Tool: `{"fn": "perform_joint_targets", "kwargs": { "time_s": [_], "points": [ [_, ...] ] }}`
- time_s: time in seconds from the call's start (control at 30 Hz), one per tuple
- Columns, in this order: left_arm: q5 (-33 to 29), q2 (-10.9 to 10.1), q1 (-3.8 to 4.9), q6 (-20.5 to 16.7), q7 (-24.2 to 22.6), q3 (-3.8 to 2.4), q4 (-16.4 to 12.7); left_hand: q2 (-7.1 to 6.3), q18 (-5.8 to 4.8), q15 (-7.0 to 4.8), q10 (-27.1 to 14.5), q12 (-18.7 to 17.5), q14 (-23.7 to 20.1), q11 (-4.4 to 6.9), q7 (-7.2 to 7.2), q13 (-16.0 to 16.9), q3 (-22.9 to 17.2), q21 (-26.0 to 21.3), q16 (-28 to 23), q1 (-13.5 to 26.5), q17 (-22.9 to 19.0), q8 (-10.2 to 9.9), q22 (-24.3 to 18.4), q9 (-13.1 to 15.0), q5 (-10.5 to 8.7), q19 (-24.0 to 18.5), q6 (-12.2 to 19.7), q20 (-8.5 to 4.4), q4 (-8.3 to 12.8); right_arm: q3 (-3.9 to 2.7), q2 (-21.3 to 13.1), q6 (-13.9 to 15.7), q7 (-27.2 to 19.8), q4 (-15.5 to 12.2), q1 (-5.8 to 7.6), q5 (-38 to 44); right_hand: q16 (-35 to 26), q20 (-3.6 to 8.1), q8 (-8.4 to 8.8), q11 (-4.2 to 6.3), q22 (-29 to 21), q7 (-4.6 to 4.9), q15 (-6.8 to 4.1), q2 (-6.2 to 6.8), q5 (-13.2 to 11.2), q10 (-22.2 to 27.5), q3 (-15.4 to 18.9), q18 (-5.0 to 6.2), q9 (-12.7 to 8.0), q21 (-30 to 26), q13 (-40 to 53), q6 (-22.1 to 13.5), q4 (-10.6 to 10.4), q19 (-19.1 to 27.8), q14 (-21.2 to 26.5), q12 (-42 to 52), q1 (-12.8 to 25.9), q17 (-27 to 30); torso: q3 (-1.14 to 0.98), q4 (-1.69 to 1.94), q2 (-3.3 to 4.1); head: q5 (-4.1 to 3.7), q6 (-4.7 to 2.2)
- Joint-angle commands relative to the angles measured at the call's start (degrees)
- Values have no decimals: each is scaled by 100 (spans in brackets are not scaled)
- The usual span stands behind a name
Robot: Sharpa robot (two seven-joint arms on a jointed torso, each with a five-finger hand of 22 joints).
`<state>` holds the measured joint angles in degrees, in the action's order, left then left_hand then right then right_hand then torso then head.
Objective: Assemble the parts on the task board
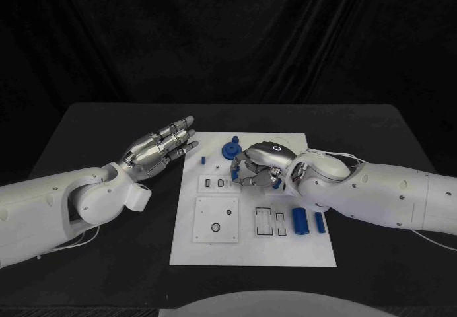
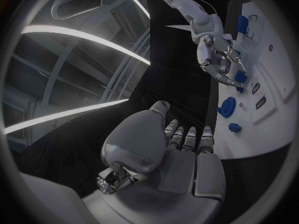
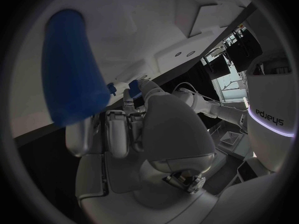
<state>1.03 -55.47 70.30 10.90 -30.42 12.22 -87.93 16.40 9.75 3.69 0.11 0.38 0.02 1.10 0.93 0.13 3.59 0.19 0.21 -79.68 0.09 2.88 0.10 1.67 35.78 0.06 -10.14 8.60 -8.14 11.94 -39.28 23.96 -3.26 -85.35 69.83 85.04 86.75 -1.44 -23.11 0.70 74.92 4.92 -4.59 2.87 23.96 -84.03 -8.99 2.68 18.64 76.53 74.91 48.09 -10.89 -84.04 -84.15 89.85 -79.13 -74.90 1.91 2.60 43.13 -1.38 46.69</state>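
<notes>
A black bench [image 1: 105, 132] is seen from above, its far edge set against a dark backdrop. On its middle a white task board [image 1: 252, 247] is laid flat, with its long sides running from the near edge toward the far edge. The board is bordered by bare black surface on all sides. In the left wrist view the same white board [image 2: 274, 119] is shown lying on the dark bench [image 2: 187, 79], its edge curved by the lens.
</notes>
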Motion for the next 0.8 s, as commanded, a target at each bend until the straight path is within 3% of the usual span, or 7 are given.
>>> {"fn": "perform_joint_targets", "kwargs": {
  "time_s": [0.03, 0.6, 0.8],
  "points": [
    [23, 11, -8, 71, -43, -3, -2, -6, -60, 31, -3, -33, -2, -34, 21, -8, -34, -10, -21, 41, -9, 29, -2, 9, 23, 8, -8, 44, -9, -3, 11, -148, 295, 15, -21, 138, -31, -55, 13, -31, 1073, -1, 46, -11, 5, -597, -15, 51, -31, -35, 1509, -31, 26, -8, -474, 15, 50, -987, 4, 8, 2, 8, 6],
    [23, 31, -8, 101, -24, -3, 19, -3, -61, 36, -2, -33, -2, -36, 23, -7, -47, -9, -21, 44, -9, 30, -2, 9, 24, 8, -9, 47, -2, -3, 61, -315, 407, 69, -38, 192, -40, -79, 59, -38, 1063, 27, 57, 8, 19, -597, -62, 59, -48, -71, 1509, -159, 121, 1, -472, 15, 11, -974, 3, -1, -1, -7, 10],
    [23, 32, -8, 101, -18, -3, 21, -3, -61, 36, -2, -33, -2, -36, 23, -7, -47, -9, -21, 44, -9, 30, -2, 9, 24, 8, -9, 47, -2, -3, 76, -339, 398, 77, -42, 193, -49, -88, 196, -42, 1061, 44, 60, 38, -88, -597, -84, 62, -119, -91, 1509, -449, 162, 0, -470, 15, 71, -957, 2, 0, -1, -8, 13]
  ]
}}
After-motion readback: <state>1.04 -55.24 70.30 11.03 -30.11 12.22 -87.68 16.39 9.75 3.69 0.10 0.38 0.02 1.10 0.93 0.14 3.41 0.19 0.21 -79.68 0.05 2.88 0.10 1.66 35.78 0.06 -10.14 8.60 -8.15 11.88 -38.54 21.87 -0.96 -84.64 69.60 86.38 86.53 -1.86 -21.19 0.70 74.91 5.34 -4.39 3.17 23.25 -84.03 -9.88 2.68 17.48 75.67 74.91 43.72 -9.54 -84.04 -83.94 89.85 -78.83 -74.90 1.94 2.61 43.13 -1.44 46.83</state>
